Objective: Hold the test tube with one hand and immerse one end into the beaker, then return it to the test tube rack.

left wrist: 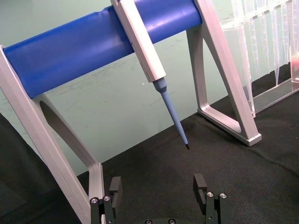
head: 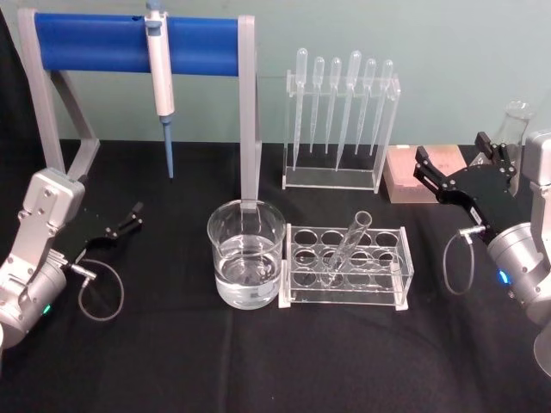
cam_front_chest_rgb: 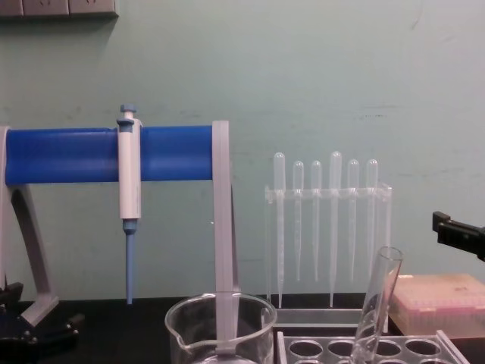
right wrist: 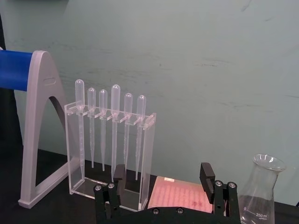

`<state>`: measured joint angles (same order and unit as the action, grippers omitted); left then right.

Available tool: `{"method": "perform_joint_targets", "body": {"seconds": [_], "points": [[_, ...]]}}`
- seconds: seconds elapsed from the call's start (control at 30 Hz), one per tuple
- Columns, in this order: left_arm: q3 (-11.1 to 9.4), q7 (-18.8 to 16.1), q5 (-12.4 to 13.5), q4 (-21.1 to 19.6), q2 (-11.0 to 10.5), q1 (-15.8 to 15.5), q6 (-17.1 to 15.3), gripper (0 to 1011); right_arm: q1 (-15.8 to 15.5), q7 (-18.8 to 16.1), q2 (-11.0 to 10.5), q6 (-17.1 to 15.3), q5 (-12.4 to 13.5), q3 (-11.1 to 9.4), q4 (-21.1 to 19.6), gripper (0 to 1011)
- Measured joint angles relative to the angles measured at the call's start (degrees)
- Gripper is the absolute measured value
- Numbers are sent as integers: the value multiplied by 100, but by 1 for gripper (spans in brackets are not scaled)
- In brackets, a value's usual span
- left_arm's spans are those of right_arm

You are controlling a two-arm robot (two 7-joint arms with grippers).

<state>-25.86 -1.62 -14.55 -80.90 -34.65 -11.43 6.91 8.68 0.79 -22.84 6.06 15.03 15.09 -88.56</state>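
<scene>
The test tube [head: 348, 247] leans tilted in a clear rack [head: 344, 295] at the table's middle, open rim up; the chest view shows the test tube [cam_front_chest_rgb: 377, 300] from the side. Just left of the rack stands the beaker [head: 246, 255], part filled with clear liquid, and the beaker [cam_front_chest_rgb: 220, 331] shows low in the chest view. My right gripper [head: 450, 149] hovers open and empty at the far right, well above and behind the rack; the wrist view confirms my right gripper [right wrist: 163, 175] holds nothing. At the left edge my left gripper [head: 135, 215] hovers open, as my left gripper [left wrist: 157, 186] shows up close.
A white-and-blue pipettor [head: 160, 73] hangs on a blue-barred stand [head: 95, 43] at the back left. Behind the tube rack stands a pipette rack [head: 342, 129]. A pink box [head: 417, 172] and a glass flask [head: 515, 125] sit at the back right.
</scene>
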Motion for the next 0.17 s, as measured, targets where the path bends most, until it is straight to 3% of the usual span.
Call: {"method": "perform_joint_targets", "body": {"seconds": [0.17], "points": [[0, 0, 0, 0, 0, 0, 0, 1000, -3, 11, 1, -9, 9, -3, -9, 1004]]}}
